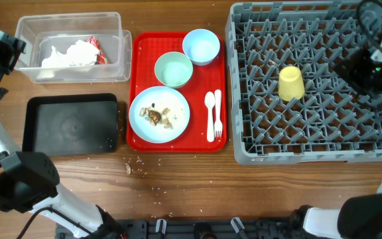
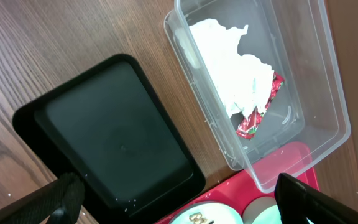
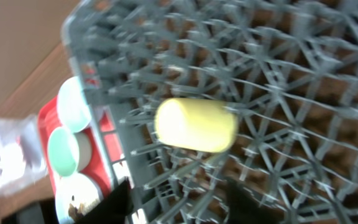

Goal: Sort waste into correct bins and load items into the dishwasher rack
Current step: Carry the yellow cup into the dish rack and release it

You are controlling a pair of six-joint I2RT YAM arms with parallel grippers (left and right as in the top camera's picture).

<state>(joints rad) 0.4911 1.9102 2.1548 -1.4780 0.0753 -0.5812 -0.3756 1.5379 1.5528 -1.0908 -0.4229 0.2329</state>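
From above, the yellow cup rests on the pegs of the grey dishwasher rack, a little tilted, with no arm touching it. The red serving tray beside the rack carries the light blue plate with brown food scraps, the pale green bowl, the light blue bowl, and the white spoon and fork lying side by side. In the left wrist view, the left gripper hangs with its fingers wide apart and nothing between them, above the black tray and the clear tub; the tub holds the white napkin and the red wrapper. The right wrist view is blurred, yet the right gripper shows its fingers parted and empty, with the cup beyond them on the pegs. I think the cup may roll if it is not seated between pegs. The scraps may spill if the plate is lifted at a tilt. The flat cutlery may slip from the fingers. The surface is a wood-grain table with crumbs near the tray's front edge. Nothing of the room shows.
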